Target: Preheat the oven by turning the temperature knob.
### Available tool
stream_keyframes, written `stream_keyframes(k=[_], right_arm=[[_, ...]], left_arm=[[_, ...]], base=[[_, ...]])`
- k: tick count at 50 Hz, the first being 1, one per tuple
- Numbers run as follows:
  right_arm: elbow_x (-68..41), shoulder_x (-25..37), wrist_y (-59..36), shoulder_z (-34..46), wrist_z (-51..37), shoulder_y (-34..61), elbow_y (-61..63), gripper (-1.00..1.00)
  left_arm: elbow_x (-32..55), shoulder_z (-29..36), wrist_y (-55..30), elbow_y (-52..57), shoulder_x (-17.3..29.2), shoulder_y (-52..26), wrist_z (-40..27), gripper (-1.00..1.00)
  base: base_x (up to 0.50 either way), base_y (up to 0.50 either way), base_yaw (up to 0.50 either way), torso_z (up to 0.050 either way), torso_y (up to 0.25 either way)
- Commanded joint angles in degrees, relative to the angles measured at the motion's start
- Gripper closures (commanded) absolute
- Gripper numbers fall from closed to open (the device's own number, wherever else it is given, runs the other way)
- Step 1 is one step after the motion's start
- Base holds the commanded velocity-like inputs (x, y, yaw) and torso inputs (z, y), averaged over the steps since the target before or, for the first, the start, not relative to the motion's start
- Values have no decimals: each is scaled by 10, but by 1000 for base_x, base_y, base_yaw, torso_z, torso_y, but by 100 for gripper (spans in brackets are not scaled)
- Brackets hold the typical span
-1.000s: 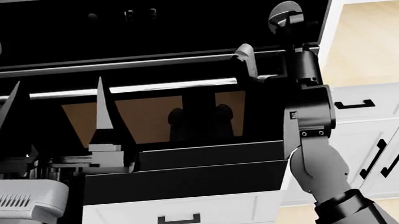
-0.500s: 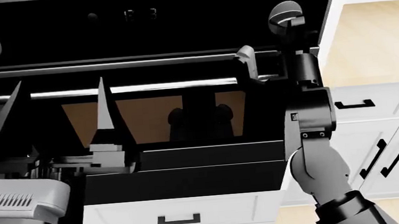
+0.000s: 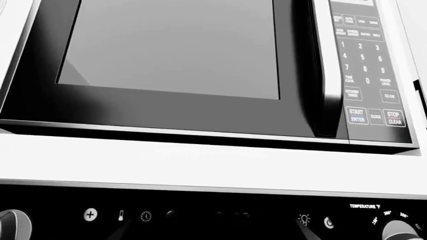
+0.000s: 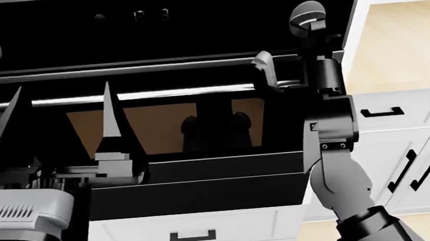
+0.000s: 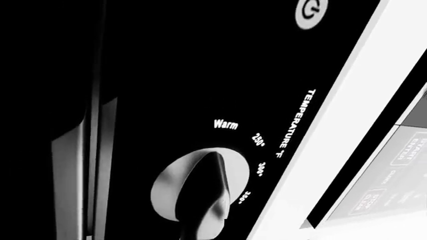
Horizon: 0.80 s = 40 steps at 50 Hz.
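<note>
**A:** Where did the temperature knob (image 4: pixel 307 17) sit at that point?

**B:** At the far right end of the oven (image 4: pixel 191 19) control panel, above the right end of the long silver handle (image 4: pixel 136 95). The right wrist view showed it close up (image 5: pixel 200 186), ringed by "Warm", 250, 300 and 350 marks under a "TEMPERATURE °F" label.

**A:** And the right gripper (image 4: pixel 290 54)?

**B:** Raised just below the knob. One part of it showed pale to the left, near the handle; the other side merged with the dark panel beside the knob. The claw looked closed, its fingers together at the knob, though whether a finger touched the knob I couldn't tell.

**A:** The left gripper (image 4: pixel 61 115)?

**B:** Low on the left in front of the brown oven window (image 4: pixel 154 128), its two pointed fingers apart, pinching nothing. Its camera looked up at the microwave (image 3: pixel 173 65) above the oven.

**A:** So which step was that?

**B:** I'd judge it the moment before the turn: fingers closed at the knob, the knob apparently unturned.

**A:** What did the next move need?

**B:** Keeping the fingers closed and rotating the wrist towards a temperature mark without slipping off the small face.
</note>
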State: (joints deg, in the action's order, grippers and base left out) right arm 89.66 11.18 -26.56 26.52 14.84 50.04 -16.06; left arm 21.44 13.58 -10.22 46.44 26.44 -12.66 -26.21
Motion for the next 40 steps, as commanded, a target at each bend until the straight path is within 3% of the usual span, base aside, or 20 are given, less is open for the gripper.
stream_keyframes(k=[1,21,40], right_arm=[[-14,7,5,19,-2,31,-9,100],[-21,0,9,23,-24,60,-57,100],[-57,-5,-2,-1,-25,54,-26,100]], left_arm=[[0,1,2,-4,1,-1,-1,-100],[9,-4,4,-18,2,-7,-2,-100],[9,-2,4,-17,4,-7,-5,-100]], base=[[11,0,5,0,0],[15,0,6,3,0],[22,-1,9,4,0]])
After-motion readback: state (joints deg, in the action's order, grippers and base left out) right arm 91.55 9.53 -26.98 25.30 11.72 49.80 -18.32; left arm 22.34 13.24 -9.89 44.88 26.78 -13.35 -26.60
